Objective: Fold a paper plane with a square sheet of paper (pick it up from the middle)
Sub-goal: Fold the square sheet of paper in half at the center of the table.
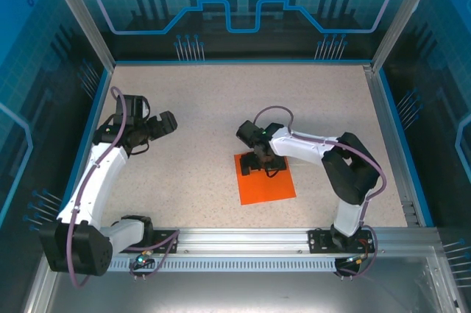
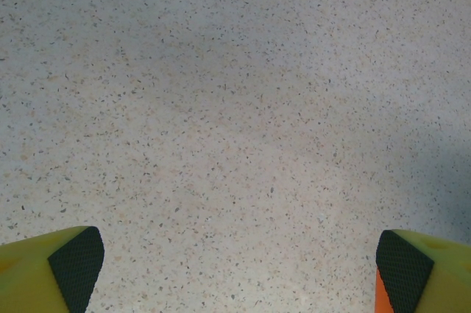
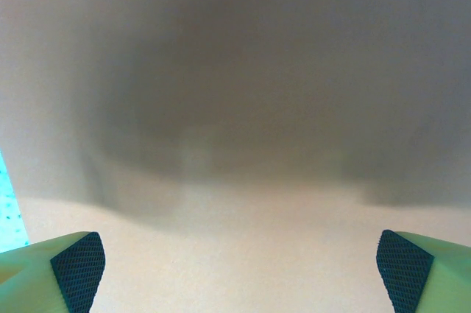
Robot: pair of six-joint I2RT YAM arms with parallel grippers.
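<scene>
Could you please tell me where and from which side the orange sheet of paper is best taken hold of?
Probably its middle, from straight above. The square sheet of paper lies flat on the table, no edge lifted, so a sideways approach finds nothing to catch. The open right end effector sits over its far half; closing on the surface should pinch up a ridge.

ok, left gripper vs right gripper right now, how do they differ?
The right gripper points down over the far part of the square sheet of paper. The left gripper hangs over bare table, well to the left of the sheet. The right wrist view looks onto paper, the left wrist view onto speckled tabletop. Shared: both have jaws wide open and hold nothing.
</scene>
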